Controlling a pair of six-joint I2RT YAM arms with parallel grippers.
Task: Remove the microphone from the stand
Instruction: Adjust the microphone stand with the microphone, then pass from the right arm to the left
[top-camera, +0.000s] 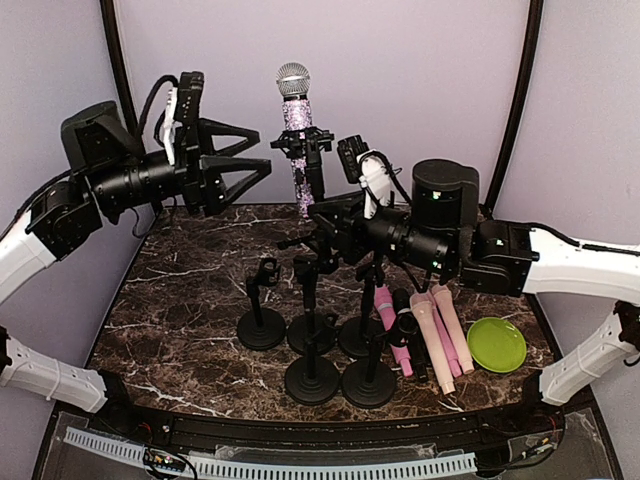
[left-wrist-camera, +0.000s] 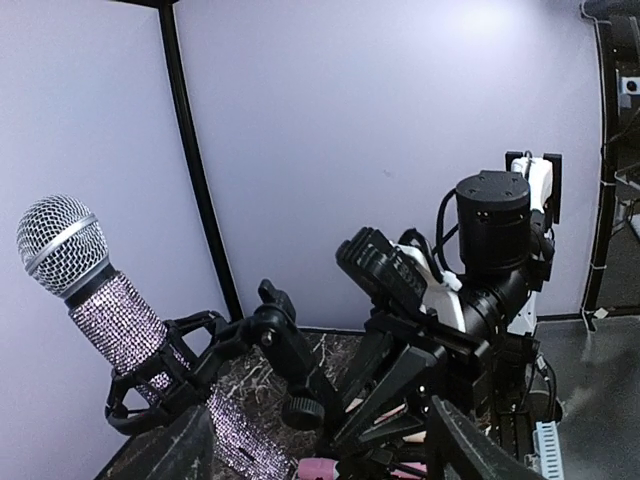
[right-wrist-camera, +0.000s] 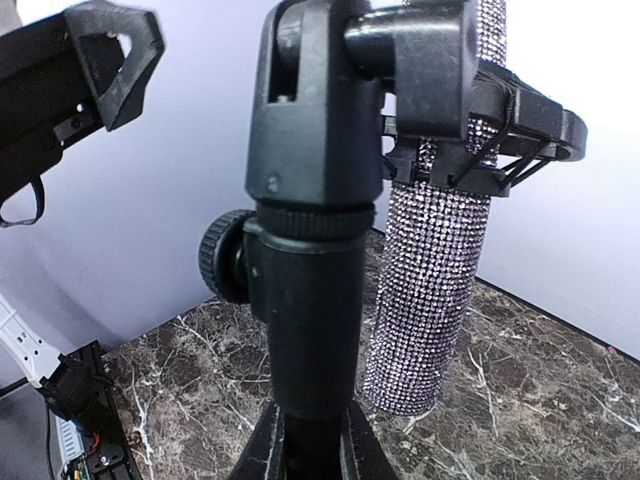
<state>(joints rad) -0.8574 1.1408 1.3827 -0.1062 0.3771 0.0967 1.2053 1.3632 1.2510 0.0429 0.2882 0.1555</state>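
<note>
A microphone (top-camera: 294, 110) with a silver mesh head and a purple rhinestone body stands upright in the black clip of a stand (top-camera: 312, 150) at the back of the table. My left gripper (top-camera: 264, 150) is open just to its left, level with the clip and apart from the microphone. The left wrist view has the microphone (left-wrist-camera: 90, 290) at the far left, outside my open left gripper (left-wrist-camera: 320, 455). My right gripper (right-wrist-camera: 308, 450) is shut on the stand (right-wrist-camera: 310, 300) post below the clip. The glittering microphone (right-wrist-camera: 430, 280) hangs beside the post.
Several empty black stands (top-camera: 262, 320) crowd the middle of the dark marble table (top-camera: 180, 290). Pink microphones (top-camera: 440, 335) lie to their right, next to a green plate (top-camera: 497, 344). Purple walls close in the back.
</note>
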